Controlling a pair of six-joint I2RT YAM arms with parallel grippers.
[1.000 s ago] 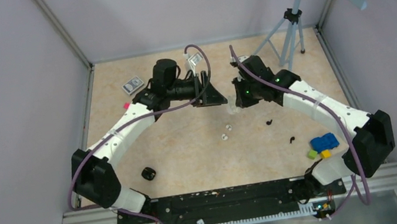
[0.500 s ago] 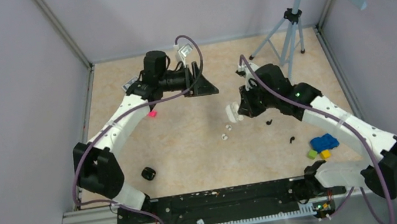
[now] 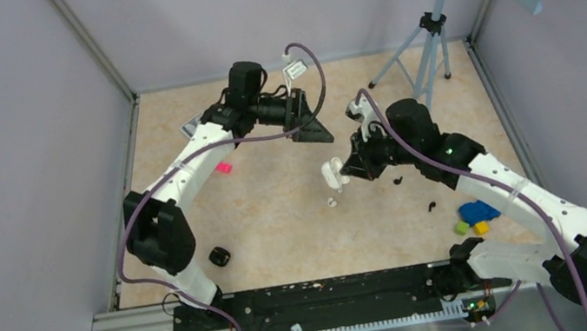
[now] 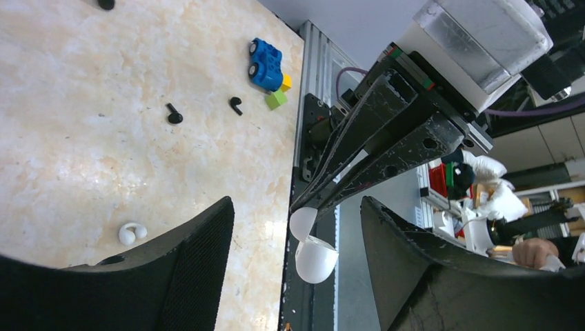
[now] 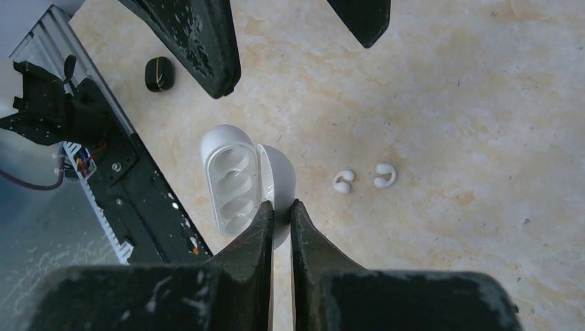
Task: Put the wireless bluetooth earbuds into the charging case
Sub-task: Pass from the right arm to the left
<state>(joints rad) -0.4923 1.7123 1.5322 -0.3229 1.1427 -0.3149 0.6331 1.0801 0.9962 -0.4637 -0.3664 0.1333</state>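
Earbuds [image 3: 332,202] all lie on the desk [image 3: 278,203], none in the white case [image 3: 333,174] yet. From above, a white one sits just below the case, and the black earbuds [image 3: 398,179] lie off to the right, toward the blue toy block [image 3: 478,211]. The right hand [image 3: 345,169] holds the case up off the desk. The left hand [image 3: 314,123] hangs farther back with nothing in it.

The left wrist view shows that hand's fingers [image 4: 172,276] spread wide apart and empty (they are huge next to a bud). I think they could flick a bud away instead of picking it up.

The right wrist view shows the right hand squeezed shut on just the thin lid of the open case, with both white earbuds [image 5: 343,181] on the desk close by. That is a small grip. A bump could make the case slip, twist or snap closed.
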